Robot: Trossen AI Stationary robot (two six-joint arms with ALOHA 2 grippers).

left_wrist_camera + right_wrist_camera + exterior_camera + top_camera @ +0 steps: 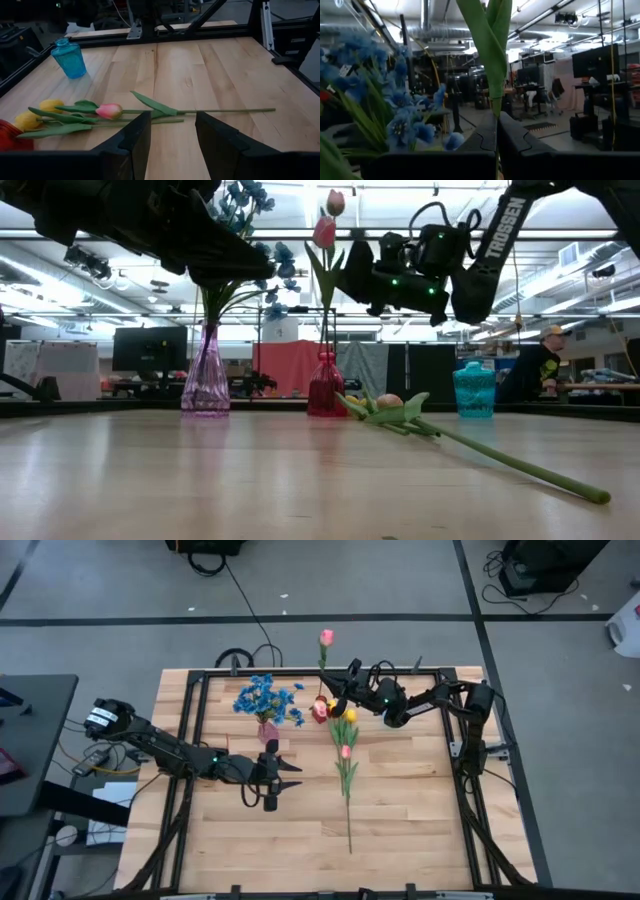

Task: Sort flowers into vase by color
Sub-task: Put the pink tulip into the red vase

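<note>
Counter: the wooden counter [400, 830] held three vases and some loose flowers.
Left end effector: the left end effector [290, 775] hung low over the middle of the counter. Its two fingers [135, 142] were partly open and held nothing. The loose flowers lay just past its tips.
Right end effector: the right end effector [332, 698] was up at the far side of the counter, above the red vase. Its fingers [512, 140] were squeezed together on a green stem.
Held flower: the pink tulip [326, 637] stood up tall in that grip. Its bloom was higher than the end effector, and the stem went down to the red vase [327, 385].
Blue flowers: the bunch of blue flowers [265, 697] stood in the clear pink vase [206, 385], just beside the red vase.
Loose flowers: one more pink tulip [110, 110] lay flat on the counter with its long stem [349, 815] pointing to the near edge. Two yellow tulips [39, 114] lay beside it, close to the red vase.
Blue vase: the blue vase [69, 58] stood well apart from the others, with nothing in it.
Hard to see: I could not tell if the held stem reached into the red vase. The arms hid that spot from above.
</note>
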